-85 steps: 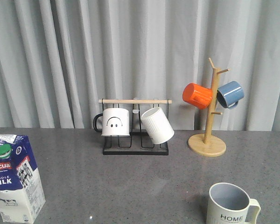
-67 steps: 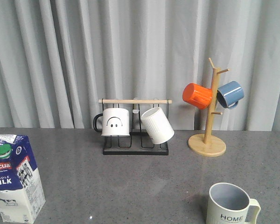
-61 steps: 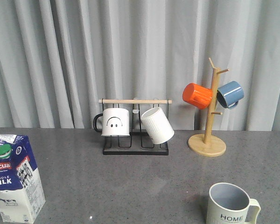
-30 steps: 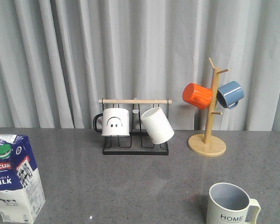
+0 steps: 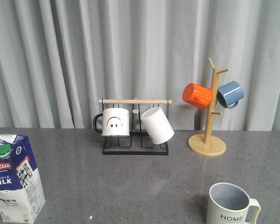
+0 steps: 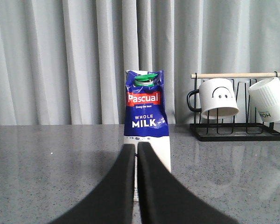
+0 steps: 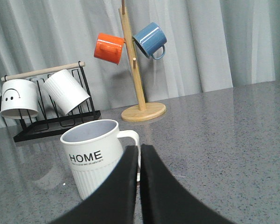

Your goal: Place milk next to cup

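Note:
The milk, a blue-and-white carton with a green cap, stands upright at the table's front left. The left wrist view shows the milk straight ahead of my left gripper, which is shut with nothing in it and short of the carton. The cup, cream with "HOME" lettering, sits at the front right. In the right wrist view the cup stands just beyond my right gripper, also shut and empty, its tips lined up with the handle. Neither gripper appears in the front view.
A black wire rack with a wooden bar holds a smiley-face mug and a ribbed white mug at the back centre. A wooden mug tree at the back right carries an orange mug and a blue mug. Grey curtains hang behind.

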Tool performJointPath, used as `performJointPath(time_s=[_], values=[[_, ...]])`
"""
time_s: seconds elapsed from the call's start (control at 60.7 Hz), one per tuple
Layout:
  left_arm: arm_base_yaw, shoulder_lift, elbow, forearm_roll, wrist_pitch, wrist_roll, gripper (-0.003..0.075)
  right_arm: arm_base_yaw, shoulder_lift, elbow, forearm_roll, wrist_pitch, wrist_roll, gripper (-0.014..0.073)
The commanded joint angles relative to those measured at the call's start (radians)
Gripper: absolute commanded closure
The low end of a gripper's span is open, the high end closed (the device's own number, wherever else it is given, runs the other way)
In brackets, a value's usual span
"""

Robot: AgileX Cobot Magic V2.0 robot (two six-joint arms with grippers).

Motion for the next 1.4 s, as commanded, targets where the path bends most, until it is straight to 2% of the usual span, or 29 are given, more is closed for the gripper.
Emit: performJointPath(time_s=[0.0, 0.346, 0.576, 0.741, 0.889, 1.038, 1.186, 1.268, 1.383], values=[[0.001, -0.013, 0.019, -0.008, -0.075, -0.008, 0.0727, -0.002, -0.008, 0.008, 0.008, -0.071, -0.004, 0.0589], [0.001, -0.013, 0.019, -0.008, -0.082, -0.008, 0.0727, -0.002, -0.008, 0.007, 0.014, -0.074, -0.002, 0.0589], [0.001, -0.013, 0.019, -0.008, -0.124, -0.008, 0.0727, -0.002, -0.008, 0.007, 0.174, -0.077, -0.001, 0.0589], [-0.002, -0.013, 0.019, -0.008, -0.252, -0.077, 0.0727, -0.002, -0.008, -0.055, 0.146, -0.015, -0.013, 0.0589], [-0.002, -0.013, 0.019, -0.008, -0.265, -0.157, 0.0715, -0.002, 0.004, -0.151, 0.076, 0.066, -0.022, 0.0564], [-0.002, -0.013, 0.019, -0.008, -0.255, -0.238, 0.0653, -0.002, 0.041, -0.23, 0.071, 0.111, -0.06, 0.0437], [-0.002, -0.013, 0.019, -0.009, -0.207, -0.321, 0.0515, -0.002, 0.059, -0.238, 0.089, 0.097, -0.06, 0.0174], [-0.002, -0.013, 0.019, -0.02, -0.198, -0.373, 0.043, -0.002, 0.059, -0.238, 0.087, 0.071, -0.06, 0.0063], [-0.002, -0.013, 0.019, -0.107, -0.236, -0.441, 0.0352, -0.002, 0.059, -0.238, 0.108, 0.014, -0.06, 0.0014]])
